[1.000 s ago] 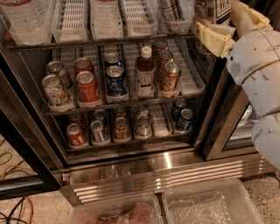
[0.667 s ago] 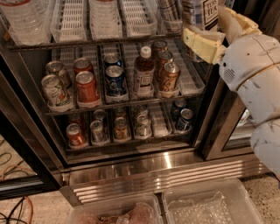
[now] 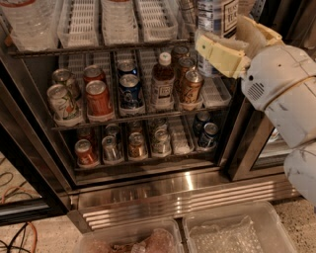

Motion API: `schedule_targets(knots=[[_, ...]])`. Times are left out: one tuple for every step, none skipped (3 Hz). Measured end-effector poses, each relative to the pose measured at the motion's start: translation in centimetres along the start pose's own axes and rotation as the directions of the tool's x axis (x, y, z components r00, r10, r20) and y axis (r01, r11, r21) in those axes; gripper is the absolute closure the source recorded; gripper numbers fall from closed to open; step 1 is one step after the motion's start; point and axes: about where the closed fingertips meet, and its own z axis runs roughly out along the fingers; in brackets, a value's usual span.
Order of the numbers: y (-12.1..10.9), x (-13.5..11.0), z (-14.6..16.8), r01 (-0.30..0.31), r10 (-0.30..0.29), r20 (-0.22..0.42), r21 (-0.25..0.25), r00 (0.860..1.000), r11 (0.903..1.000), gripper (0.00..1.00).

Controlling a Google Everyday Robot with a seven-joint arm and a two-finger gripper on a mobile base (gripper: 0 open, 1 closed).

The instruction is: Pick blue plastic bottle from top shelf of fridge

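Note:
The blue plastic bottle (image 3: pixel 216 15), clear with a dark blue and white label, is held in my gripper, in front of the fridge's right side; its top is cut off by the frame. My gripper (image 3: pixel 220 33) reaches in from the right at the bottle's lower half. It is closed on the bottle, with one cream finger (image 3: pixel 222 53) crossing in front of the bottle's base and the other (image 3: pixel 259 32) to the bottle's right. My white arm (image 3: pixel 281 89) fills the right side.
White slotted lane trays (image 3: pixel 84 22) and a big ribbed clear bottle (image 3: pixel 27 22) share the top shelf. Below are soda cans (image 3: pixel 98 96) and a brown white-capped bottle (image 3: pixel 162 81). Two clear bins (image 3: pixel 237 232) sit on the floor; the door frame (image 3: pixel 244 148) stands at right.
My gripper has moved left and slightly forward, from beside the fridge's right edge, carrying the bottle along. The cans have not moved.

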Motion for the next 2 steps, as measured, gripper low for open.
schedule_targets(knots=[[0.61, -0.12, -0.21, -0.046, 0.046, -0.005, -0.024, 0.999, 0.9987, 1.0], [1.03, -0.17, -0.41, -0.077, 0.076, -0.015, -0.036, 0.997, 0.9964, 1.0]])
